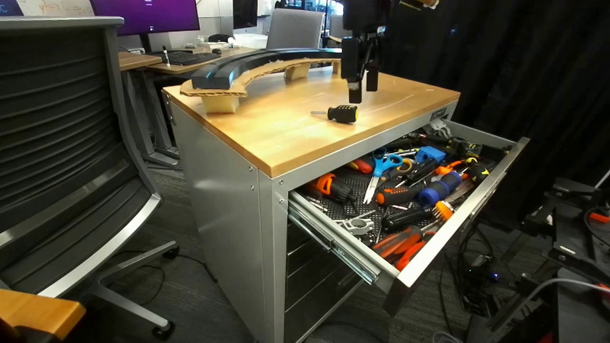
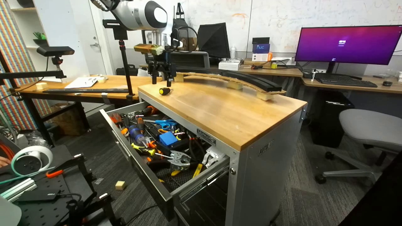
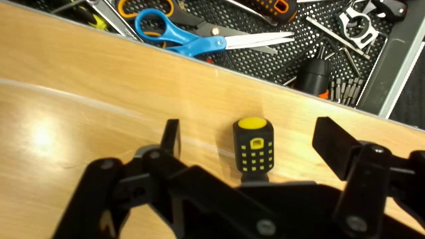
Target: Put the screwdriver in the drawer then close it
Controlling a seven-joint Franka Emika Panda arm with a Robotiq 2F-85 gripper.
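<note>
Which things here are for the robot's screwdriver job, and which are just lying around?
For the job:
stubby black-and-yellow screwdriver
top drawer, pulled open
robot gripper, open above the screwdriver

Just lying around:
blue-handled scissors, inside the drawer
computer keyboard
computer mouse
small pale block

Robotics lab: robot arm [image 2: 128,15], whiteboard [image 2: 276,18], monitor [image 2: 348,48], tool-filled drawer [image 1: 464,209].

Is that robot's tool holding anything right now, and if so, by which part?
Nothing is held: the tool is open above the screwdriver, which lies on the wooden top.
</note>
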